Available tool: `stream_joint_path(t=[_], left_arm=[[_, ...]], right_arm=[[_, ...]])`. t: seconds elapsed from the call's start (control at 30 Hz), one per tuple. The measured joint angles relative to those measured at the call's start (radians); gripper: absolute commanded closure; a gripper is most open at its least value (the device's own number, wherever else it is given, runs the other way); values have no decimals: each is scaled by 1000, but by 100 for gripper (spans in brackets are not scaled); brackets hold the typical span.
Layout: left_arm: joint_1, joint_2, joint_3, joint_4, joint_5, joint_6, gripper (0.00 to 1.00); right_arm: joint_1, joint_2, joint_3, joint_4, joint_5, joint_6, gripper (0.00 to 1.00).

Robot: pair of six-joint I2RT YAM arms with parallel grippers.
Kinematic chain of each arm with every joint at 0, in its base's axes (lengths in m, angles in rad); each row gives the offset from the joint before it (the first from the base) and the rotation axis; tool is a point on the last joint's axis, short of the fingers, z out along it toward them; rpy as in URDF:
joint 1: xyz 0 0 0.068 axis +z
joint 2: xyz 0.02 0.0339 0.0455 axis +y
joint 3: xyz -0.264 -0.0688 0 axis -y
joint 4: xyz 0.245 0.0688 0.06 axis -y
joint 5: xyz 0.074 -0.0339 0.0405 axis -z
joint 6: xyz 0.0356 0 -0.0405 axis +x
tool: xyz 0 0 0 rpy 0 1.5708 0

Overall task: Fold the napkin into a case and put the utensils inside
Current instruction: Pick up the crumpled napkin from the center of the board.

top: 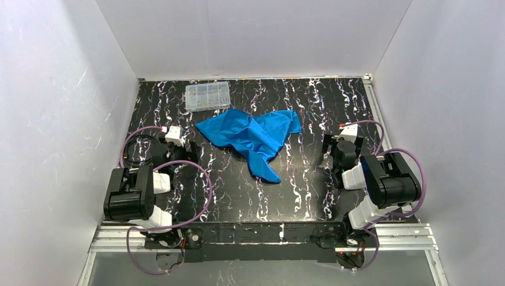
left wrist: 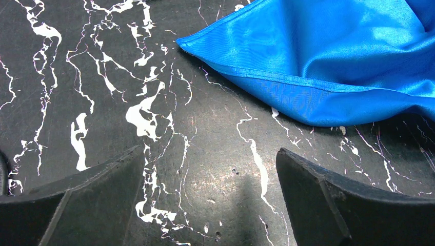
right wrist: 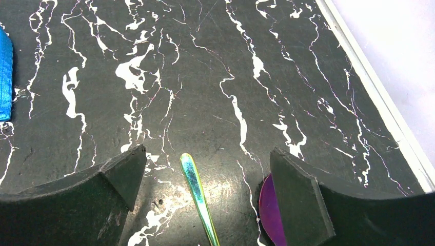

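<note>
The napkin (top: 253, 138) lies crumpled and unfolded on the black marbled table, near the middle toward the back; no case shape shows. My left gripper (top: 190, 152) sits low to its left, open and empty. In the left wrist view its gripper (left wrist: 209, 151) faces the napkin's hemmed corner (left wrist: 318, 61), a short gap away. My right gripper (top: 328, 156) rests to the napkin's right, open. In the right wrist view a green utensil handle (right wrist: 198, 193) lies on the table between the fingers of the gripper (right wrist: 208, 150), untouched. A purple utensil (right wrist: 269, 211) peeks from under the right finger (right wrist: 308, 200).
A clear plastic compartment box (top: 207, 96) stands at the back, just left of the napkin. White walls enclose the table on three sides. A metal rail (right wrist: 382, 100) runs along the table's right edge. Purple cables loop around both arms.
</note>
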Motion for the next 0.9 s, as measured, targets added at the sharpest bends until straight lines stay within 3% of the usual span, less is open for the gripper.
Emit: stream_joint_path(t=[0.5, 0.63, 0.77, 0.9], left_arm=[[0, -2, 0, -3, 3, 0, 2], [12, -44, 5, -55, 24, -10, 2], [50, -234, 135, -398, 75, -16, 2], [55, -351, 464, -800, 137, 36, 2]], right_arm=[[0, -2, 0, -7, 3, 0, 1], [1, -95, 87, -294, 31, 11, 1], [1, -217, 315, -578, -11, 86, 1], [-17, -365, 428, -680, -136, 312, 1]])
